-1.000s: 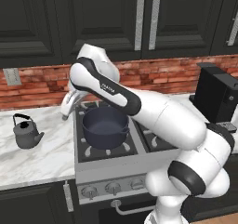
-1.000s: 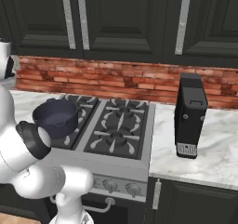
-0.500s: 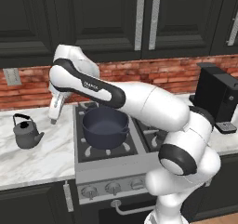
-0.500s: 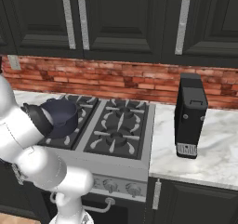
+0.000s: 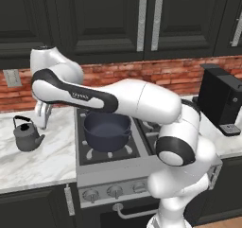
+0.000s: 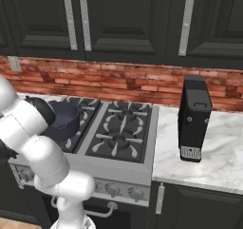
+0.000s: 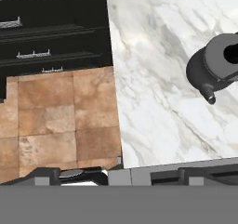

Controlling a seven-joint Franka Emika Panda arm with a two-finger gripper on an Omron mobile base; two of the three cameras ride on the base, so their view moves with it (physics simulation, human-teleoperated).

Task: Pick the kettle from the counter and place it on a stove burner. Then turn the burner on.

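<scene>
You are at the start: the kettle (image 5: 27, 136) stands untouched on the worktop (image 5: 45, 158), left of the stove (image 5: 113, 163). Your pincer (image 5: 42, 116) hangs just beside it, to its right and nearer the wall, jaws spread wide with nothing in them. From the hand view the kettle (image 7: 217, 65) sits off to one edge, so you are not yet lined up. Everything is left: grasp, carry to a free burner (image 6: 117, 145) (a blue pot (image 5: 107, 130) covers one), then the knob.

The arm reaches far left, its hand (image 5: 42, 118) pointing down with fingers spread wide.
</scene>
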